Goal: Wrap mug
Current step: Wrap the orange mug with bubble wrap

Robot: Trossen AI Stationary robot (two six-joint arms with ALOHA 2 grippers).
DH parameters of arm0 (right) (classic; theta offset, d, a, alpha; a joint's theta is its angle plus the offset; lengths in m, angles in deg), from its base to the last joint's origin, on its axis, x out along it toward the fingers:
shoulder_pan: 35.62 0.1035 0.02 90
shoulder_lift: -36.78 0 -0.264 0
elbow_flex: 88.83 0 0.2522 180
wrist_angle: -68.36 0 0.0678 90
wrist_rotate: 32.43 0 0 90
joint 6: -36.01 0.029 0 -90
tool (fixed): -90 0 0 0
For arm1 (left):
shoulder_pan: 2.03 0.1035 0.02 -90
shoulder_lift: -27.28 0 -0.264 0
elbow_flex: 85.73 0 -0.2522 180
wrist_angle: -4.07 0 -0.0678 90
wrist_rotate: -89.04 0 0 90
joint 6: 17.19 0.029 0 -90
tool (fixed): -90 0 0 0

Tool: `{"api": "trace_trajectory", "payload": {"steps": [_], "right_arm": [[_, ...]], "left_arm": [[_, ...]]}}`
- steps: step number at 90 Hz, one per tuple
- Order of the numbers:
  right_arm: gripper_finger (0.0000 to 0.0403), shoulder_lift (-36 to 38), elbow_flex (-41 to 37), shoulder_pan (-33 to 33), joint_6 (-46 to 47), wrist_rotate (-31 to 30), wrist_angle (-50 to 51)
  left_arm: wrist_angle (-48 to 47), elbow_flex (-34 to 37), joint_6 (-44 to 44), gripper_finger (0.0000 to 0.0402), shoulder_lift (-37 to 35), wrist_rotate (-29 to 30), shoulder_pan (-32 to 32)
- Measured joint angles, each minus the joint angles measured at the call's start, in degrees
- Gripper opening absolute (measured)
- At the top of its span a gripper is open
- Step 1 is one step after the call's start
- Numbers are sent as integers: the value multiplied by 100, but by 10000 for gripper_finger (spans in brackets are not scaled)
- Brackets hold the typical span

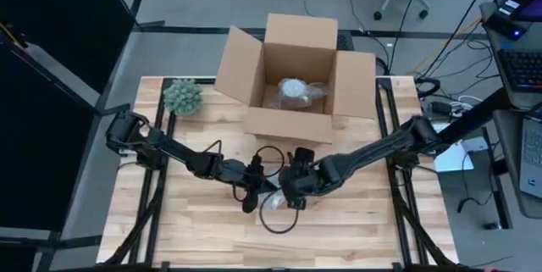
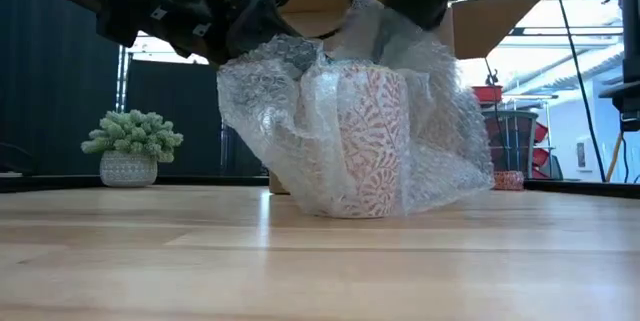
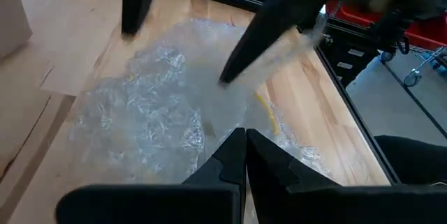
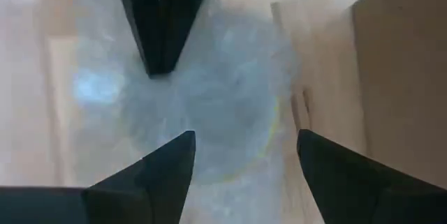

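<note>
A cylindrical mug (image 2: 368,141) with a fine red leaf pattern stands upright on the pale plank bench (image 1: 195,230), toward the middle of its front edge, loosely draped in crinkly clear bubble wrap (image 2: 300,111). The left end effector (image 3: 244,155) has its fingers pinched together on a fold of the wrap, while the right end effector (image 4: 244,155) hangs above the mug with fingers apart. Only the low view reveals the mug's pattern; the high view shows the open cardboard box (image 1: 292,77) by the back edge and the spiky green plant (image 1: 182,97) at the back left corner.
</note>
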Motion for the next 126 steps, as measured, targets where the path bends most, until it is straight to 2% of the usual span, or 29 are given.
{"api": "trace_trajectory", "payload": {"steps": [28, 44, 63, 94, 113, 126], "right_arm": [[238, -799, 48, -450, -11, -4, -352], [238, -751, 22, -586, -290, 134, -485], [238, -216, -33, -606, -385, 389, -329], [238, 833, -9, -84, -46, 372, 64], [238, 958, -15, 407, 788, 261, 1211], [238, 900, -475, 808, 1300, 51, 1381]], "left_arm": [[16, -2, -12, 0, 0, 5, 4], [14, 1, 2, 0, 0, 3, 4], [7, -2, 36, 0, 0, 3, 0], [-1, 1, 35, 0, 0, 2, 0], [0, 1, 32, 0, 0, 1, 0], [-1, 1, 31, 0, 0, 1, 0]]}}
